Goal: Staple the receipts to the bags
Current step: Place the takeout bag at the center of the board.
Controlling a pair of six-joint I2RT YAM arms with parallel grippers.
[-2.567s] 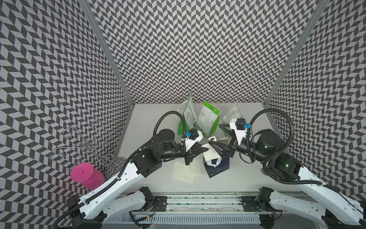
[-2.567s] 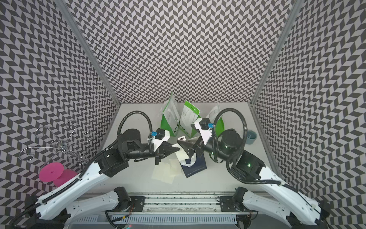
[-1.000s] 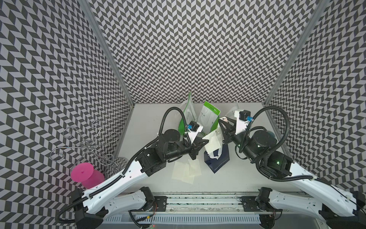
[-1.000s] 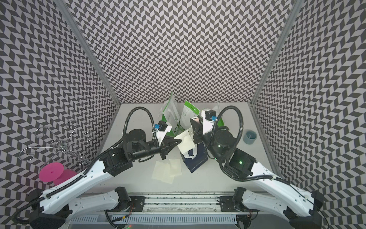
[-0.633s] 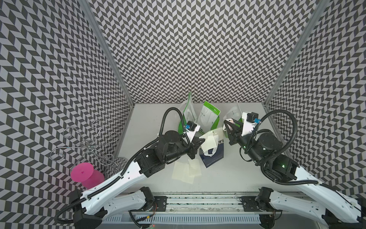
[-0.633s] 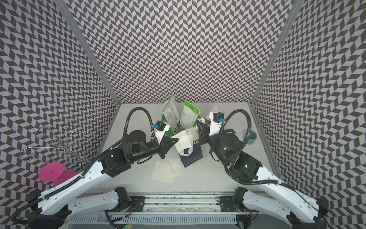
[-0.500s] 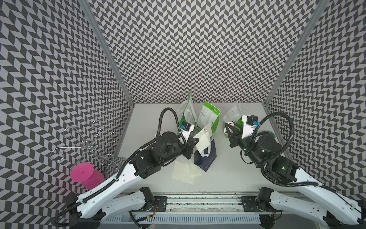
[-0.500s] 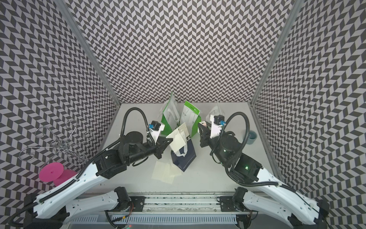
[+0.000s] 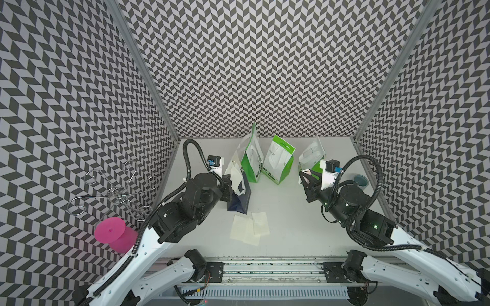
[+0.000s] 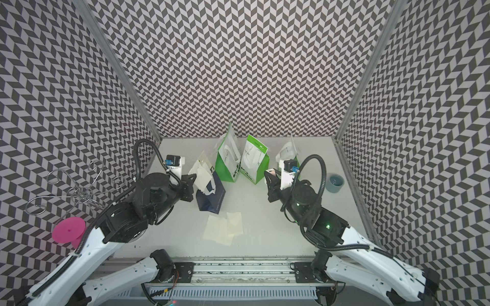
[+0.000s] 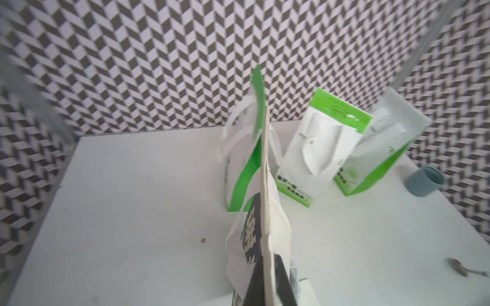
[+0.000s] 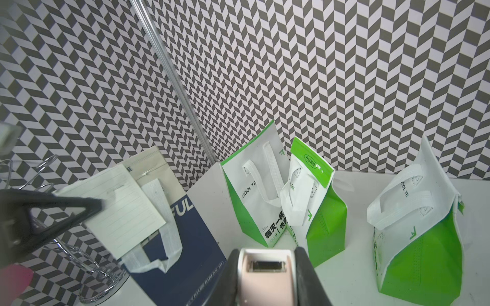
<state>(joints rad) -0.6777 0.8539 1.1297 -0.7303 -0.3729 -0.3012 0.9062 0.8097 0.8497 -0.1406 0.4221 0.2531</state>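
Note:
My left gripper is shut on the top edge of the navy bag, pinching a cream receipt against it. The bag stands tilted at the table's left. Three green-and-white bags stand at the back. Loose receipts lie flat at the front centre. My right gripper is shut on the pinkish-white stapler, well to the right of the navy bag.
A grey-blue cup sits by the right wall. Patterned walls enclose the table on three sides. A pink spool and a wire rack stand by the left wall.
My left arm has carried the navy bag and receipt leftward, away from the middle. My right arm has drawn back to the right with the stapler, opening a wide gap between the two.

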